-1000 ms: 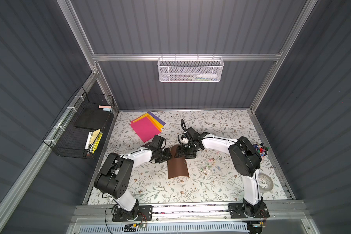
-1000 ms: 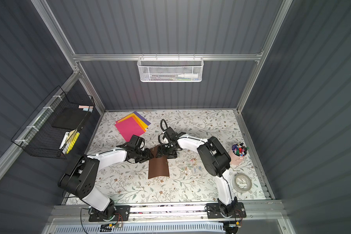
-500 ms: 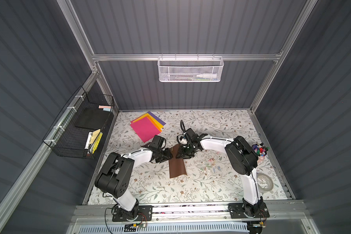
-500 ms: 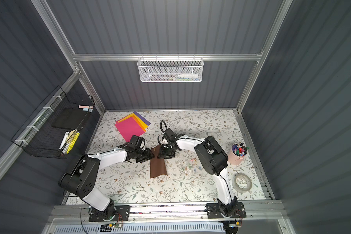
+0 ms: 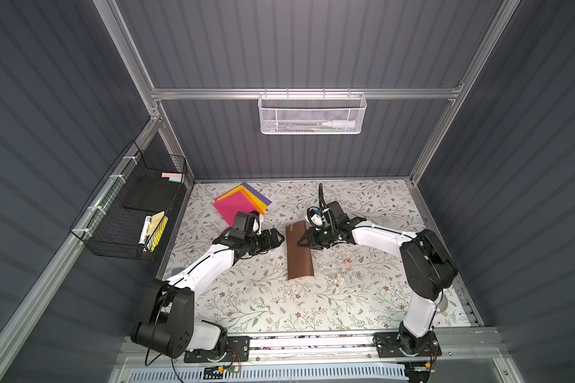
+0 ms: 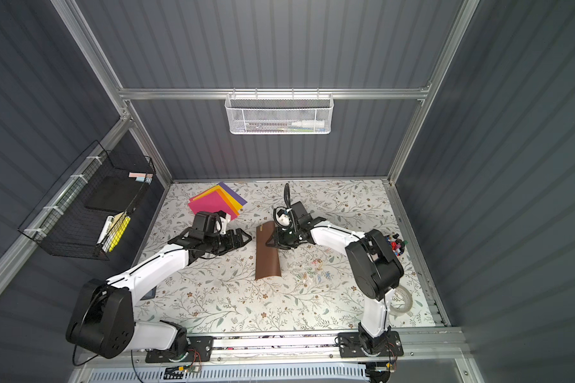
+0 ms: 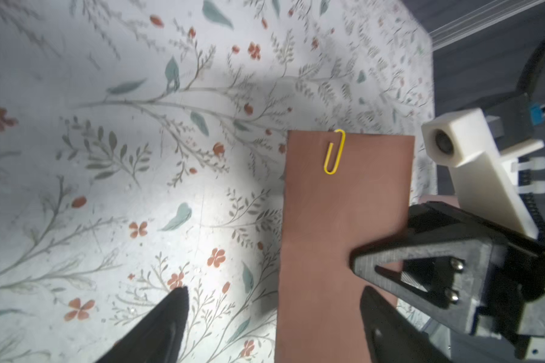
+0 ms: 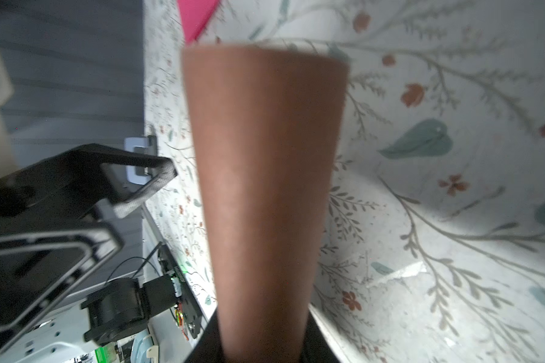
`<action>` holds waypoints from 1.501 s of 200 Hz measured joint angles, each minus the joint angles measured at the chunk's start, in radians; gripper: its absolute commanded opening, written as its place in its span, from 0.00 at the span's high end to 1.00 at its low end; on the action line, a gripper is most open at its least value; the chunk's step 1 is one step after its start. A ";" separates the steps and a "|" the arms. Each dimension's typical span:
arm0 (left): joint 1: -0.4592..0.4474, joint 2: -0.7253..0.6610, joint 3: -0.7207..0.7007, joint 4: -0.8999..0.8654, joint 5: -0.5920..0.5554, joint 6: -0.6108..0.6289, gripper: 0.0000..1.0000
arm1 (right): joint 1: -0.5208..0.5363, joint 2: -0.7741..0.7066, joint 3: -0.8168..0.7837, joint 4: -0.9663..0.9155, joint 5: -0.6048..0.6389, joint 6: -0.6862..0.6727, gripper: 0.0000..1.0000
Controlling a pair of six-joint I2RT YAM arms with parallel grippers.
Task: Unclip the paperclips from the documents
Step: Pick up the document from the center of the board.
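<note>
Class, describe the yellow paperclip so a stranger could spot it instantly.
On the floral tabletop, find the brown sheet near the centre. The yellow paperclip grips its far short edge, near a corner; the other clips lie loose beside the sheet.

Bare floral surface (image 5: 262,298) on the near side of the brown sheet (image 5: 299,262) gives free passage. Loose paperclips (image 5: 340,270) crowd its right side; stacked coloured sheets (image 5: 236,205) occupy the far left; left pincer (image 5: 282,239) and right pincer (image 5: 302,241) flank its far half.
</note>
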 measured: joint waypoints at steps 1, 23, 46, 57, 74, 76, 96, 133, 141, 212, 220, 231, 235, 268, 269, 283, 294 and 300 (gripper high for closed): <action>0.002 0.000 -0.001 0.005 0.006 0.001 0.11 | -0.001 -0.003 0.000 0.001 -0.002 0.000 0.72; 0.005 0.014 -0.027 0.101 0.121 0.035 0.11 | -0.013 -0.064 -0.016 0.049 -0.060 0.005 0.72; 0.004 0.018 -0.065 0.199 0.229 0.045 0.14 | -0.013 -0.093 -0.032 0.088 -0.120 0.016 0.73; 0.004 0.018 -0.072 0.250 0.277 0.042 0.15 | -0.013 -0.096 -0.034 0.103 -0.148 0.026 0.73; 0.004 0.018 -0.073 0.328 0.338 0.034 0.17 | -0.013 -0.097 -0.042 0.127 -0.178 0.037 0.72; 0.004 0.018 -0.073 0.337 0.344 0.032 0.17 | -0.013 -0.098 -0.043 0.130 -0.182 0.039 0.73; 0.004 0.018 -0.073 0.397 0.389 0.021 0.21 | -0.013 -0.098 -0.048 0.149 -0.206 0.053 0.73; 0.007 0.005 -0.084 0.472 0.431 -0.017 0.38 | -0.010 -0.098 -0.056 0.184 -0.239 0.067 0.73; 0.011 0.003 -0.089 0.483 0.435 -0.022 0.41 | -0.010 -0.098 -0.059 0.190 -0.244 0.071 0.73; 0.026 0.000 -0.111 0.546 0.443 -0.084 0.81 | 0.010 -0.098 -0.109 0.218 -0.251 0.076 0.71; 0.029 0.000 -0.111 0.550 0.443 -0.084 0.83 | 0.012 -0.098 -0.111 0.217 -0.249 0.077 0.70; 0.029 0.000 -0.111 0.554 0.443 -0.084 0.84 | 0.014 -0.099 -0.114 0.220 -0.248 0.078 0.68; 0.029 0.000 -0.111 0.554 0.443 -0.084 0.84 | 0.015 -0.100 -0.115 0.221 -0.246 0.079 0.68; 0.029 -0.001 -0.111 0.550 0.443 -0.084 0.82 | 0.018 -0.104 -0.122 0.234 -0.241 0.095 0.68; 0.029 -0.001 -0.110 0.550 0.443 -0.084 0.82 | 0.018 -0.104 -0.122 0.235 -0.241 0.096 0.68; 0.029 -0.005 -0.110 0.546 0.443 -0.083 0.72 | 0.018 -0.104 -0.122 0.249 -0.240 0.103 0.68; 0.029 -0.010 -0.110 0.542 0.445 -0.075 0.60 | 0.018 -0.104 -0.122 0.257 -0.239 0.109 0.68; 0.029 -0.013 -0.109 0.539 0.448 -0.071 0.59 | 0.018 -0.104 -0.122 0.262 -0.239 0.113 0.69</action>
